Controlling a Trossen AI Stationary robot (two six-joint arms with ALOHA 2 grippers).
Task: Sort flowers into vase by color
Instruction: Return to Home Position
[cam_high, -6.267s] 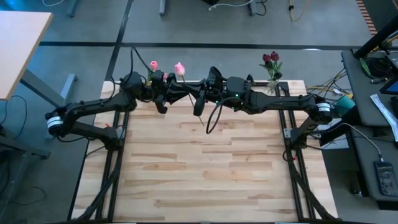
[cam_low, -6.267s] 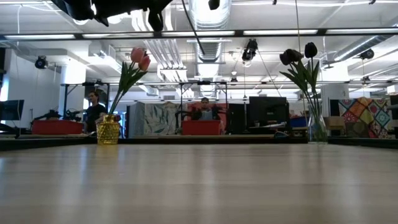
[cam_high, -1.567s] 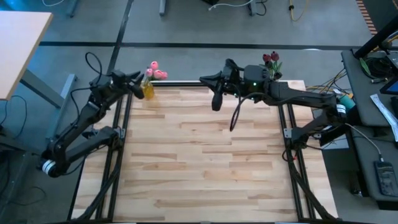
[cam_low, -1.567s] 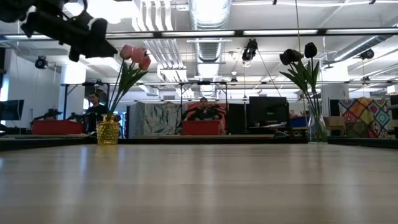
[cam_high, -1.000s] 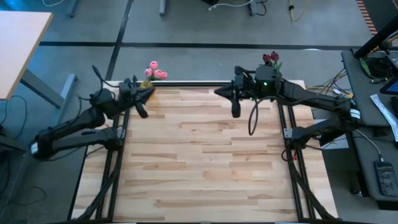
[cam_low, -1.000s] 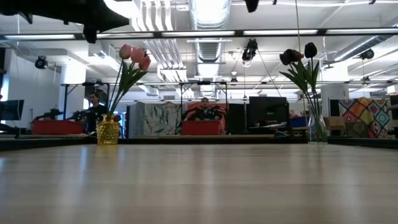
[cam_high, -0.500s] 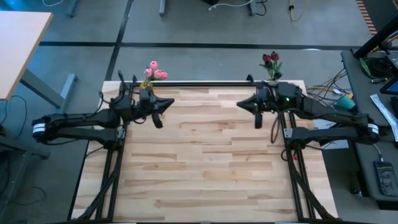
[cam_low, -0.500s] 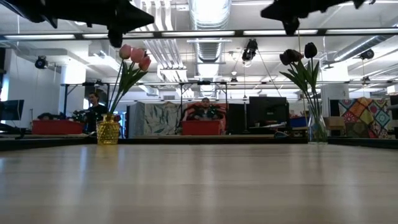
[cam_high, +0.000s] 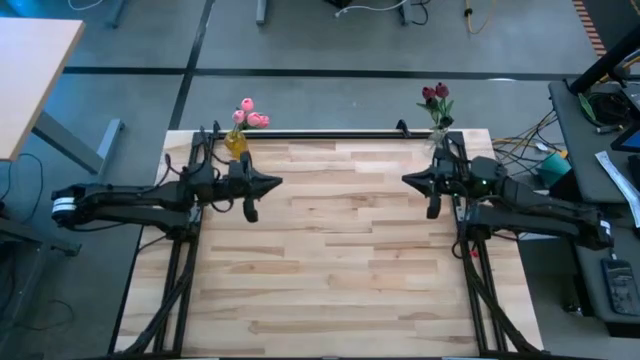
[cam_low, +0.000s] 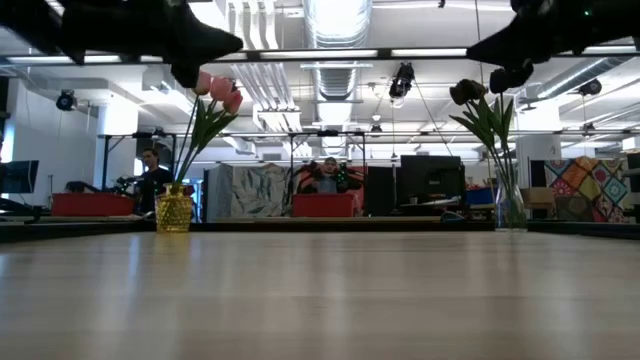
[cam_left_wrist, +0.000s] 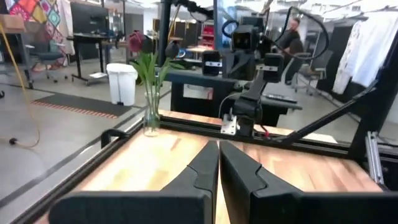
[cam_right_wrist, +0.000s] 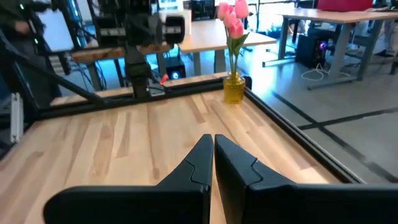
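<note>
Several pink flowers (cam_high: 250, 113) stand with their stems in a yellow vase (cam_high: 236, 143) at the table's far left corner. Dark maroon flowers (cam_high: 433, 94) stand in a clear vase (cam_low: 510, 205) at the far right corner. My left gripper (cam_high: 278, 182) hovers shut above the table's left side, a little nearer than the yellow vase, and points right. My right gripper (cam_high: 404, 180) hovers shut above the right side and points left. Neither holds anything. In the left wrist view the maroon flowers (cam_left_wrist: 146, 53) show beyond the shut fingers. In the right wrist view the pink flowers (cam_right_wrist: 231, 15) do.
A black rail (cam_high: 330, 133) runs along the table's far edge between the two vases. The wooden tabletop (cam_high: 330, 260) lies bare between and in front of the arms. In the low view, people sit at desks (cam_low: 325, 190) in the room behind.
My left gripper has shut, my right has stayed shut, and both have drawn back from the far edge toward the near edge. My right gripper has also gone toward the table's right edge. My left arm has swung level, so its gripper now points right. One more pink flower now stands in the yellow vase.
</note>
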